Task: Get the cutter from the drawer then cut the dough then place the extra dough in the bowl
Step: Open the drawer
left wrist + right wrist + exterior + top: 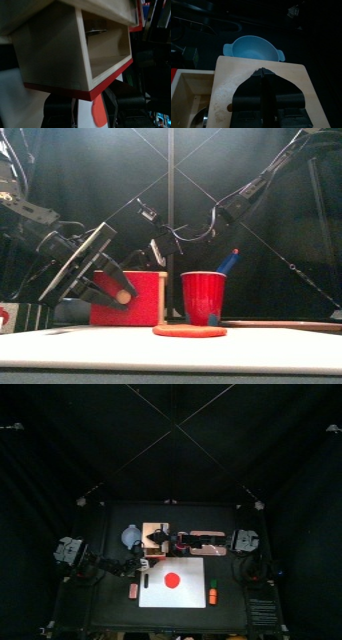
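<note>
Fingers of the right gripper (262,72) are closed together, tips resting on the flat top of the pale wooden box (288,80), which stands toward the back of the table (114,612). Just beyond the box in the right wrist view sits the blue-grey bowl (251,49), upright and empty. The drawer (100,55) stands open out of the box, its red front (134,303) facing the table's front edge. Inside it lies the round metal cutter (97,32), only partly seen in either wrist view. The left gripper (83,100) is at the drawer's red front, one finger on each side of its round wooden knob. The front view shows the knob plainly between the fingertips. In front of the box lies the white cutting board (187,596), with the flat red dough (171,579) on it as a whole round disc, well apart from both grippers. Beside the drawer front in the front view stands the red cup (203,296), holding a blue toy knife (229,260) that leans out to the right.
</note>
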